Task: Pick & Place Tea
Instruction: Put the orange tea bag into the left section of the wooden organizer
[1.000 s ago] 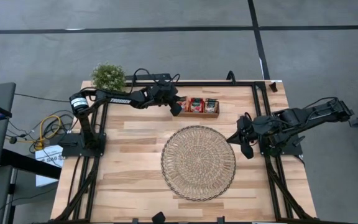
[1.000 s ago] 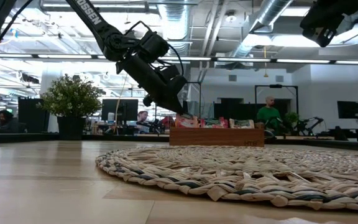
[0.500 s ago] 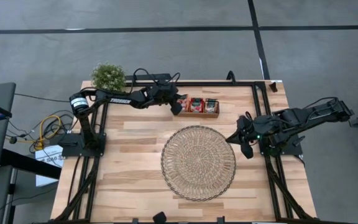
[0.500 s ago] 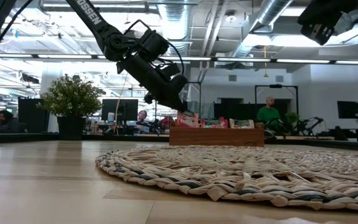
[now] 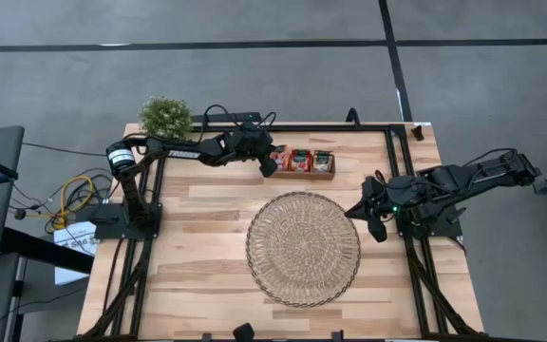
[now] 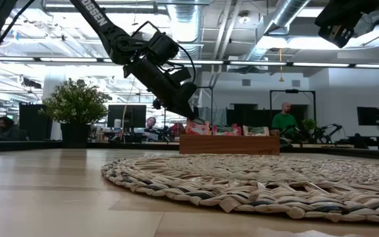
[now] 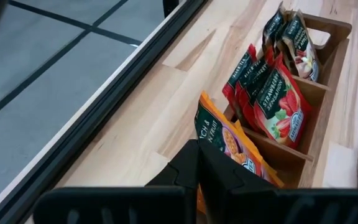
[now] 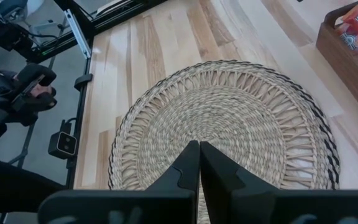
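I read "STRAWBERRY" on a red tea sachet [image 7: 278,102] standing in the slotted wooden tray [image 5: 310,162] at the table's far edge. My left gripper [image 7: 199,163] is pinched together on an orange sachet [image 7: 229,140] at the tray's end. Right gripper [image 8: 199,163], closed and empty, hovers over the round woven straw mat [image 5: 303,249]. A potted plant [image 5: 165,115] sits at the corner.

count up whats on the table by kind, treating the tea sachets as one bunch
round woven mat: 1
wooden tray: 1
bunch of tea sachets, in the tray: 1
potted plant: 1
total: 4
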